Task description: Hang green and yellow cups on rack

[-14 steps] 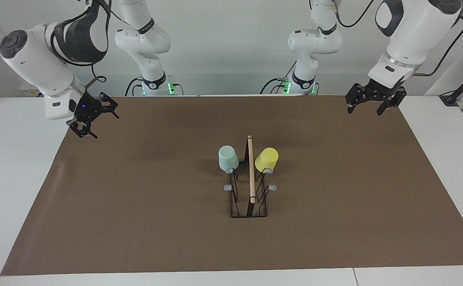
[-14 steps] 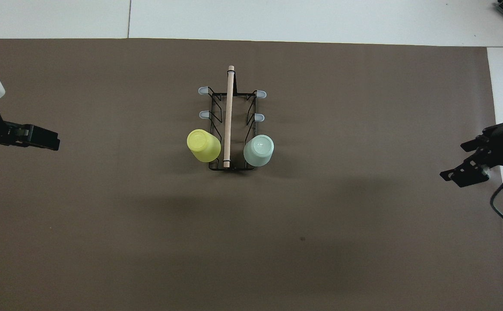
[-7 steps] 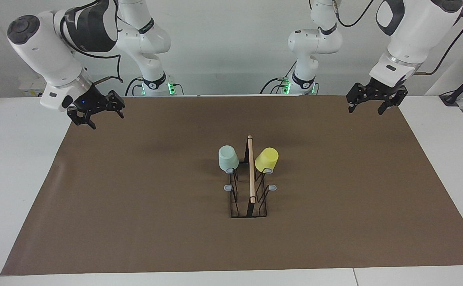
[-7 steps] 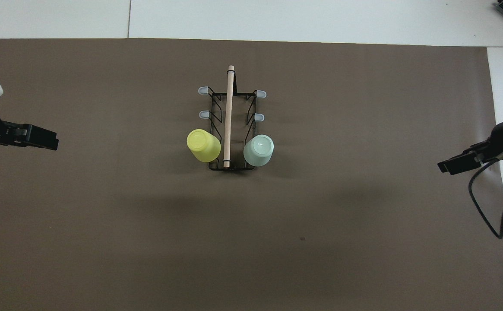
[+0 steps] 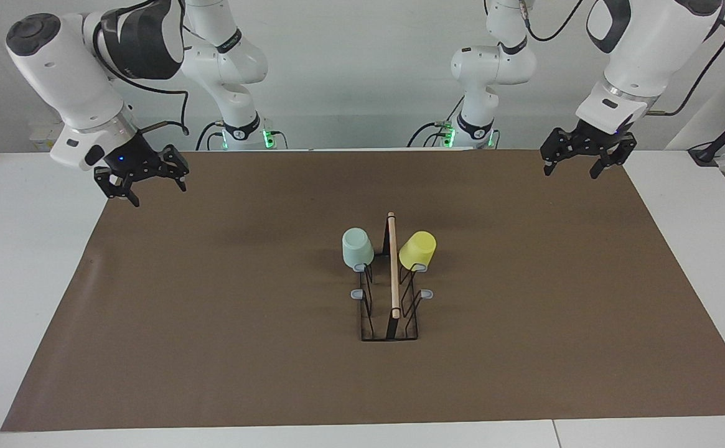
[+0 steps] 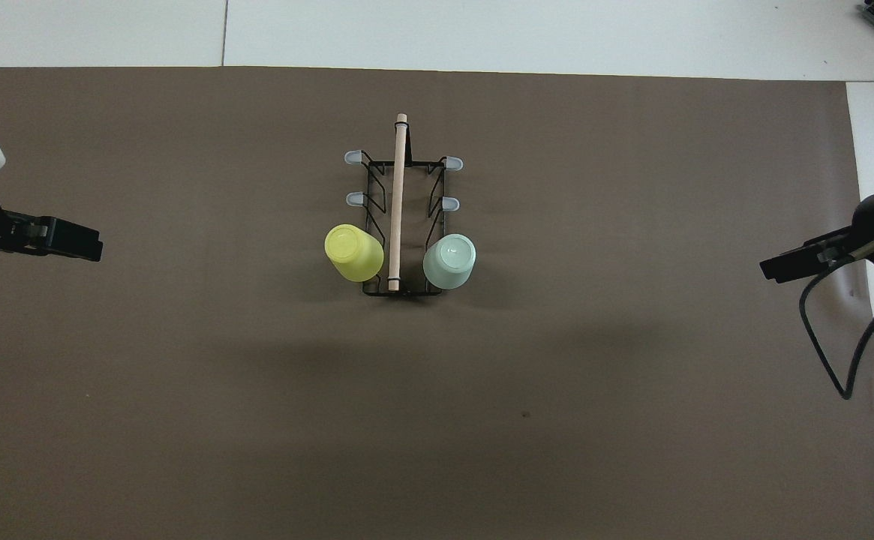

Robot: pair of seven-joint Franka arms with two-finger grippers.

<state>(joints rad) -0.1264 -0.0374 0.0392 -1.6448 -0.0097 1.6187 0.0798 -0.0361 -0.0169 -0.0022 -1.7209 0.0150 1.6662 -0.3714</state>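
Observation:
The black wire rack (image 5: 392, 267) (image 6: 397, 202), with a wooden rod along its top, stands mid-mat. The pale green cup (image 5: 357, 247) (image 6: 449, 261) hangs upside down on the peg nearest the robots, on the right arm's side. The yellow cup (image 5: 417, 249) (image 6: 352, 253) hangs the same way on the left arm's side. My left gripper (image 5: 570, 171) (image 6: 91, 247) hovers open and empty over the mat's edge at the left arm's end. My right gripper (image 5: 159, 193) (image 6: 770, 270) hovers open and empty over the mat's edge at the right arm's end.
A brown mat (image 5: 213, 311) covers most of the white table (image 5: 26, 261). Two bare grey-tipped pegs (image 6: 352, 157) stick out on each side of the rack, farther from the robots than the cups. The right arm's cable (image 6: 827, 352) loops beside it.
The right arm has drawn its gripper up a little and twisted it, still pointing straight down. The left gripper has barely moved. Cups and rack are unmoved.

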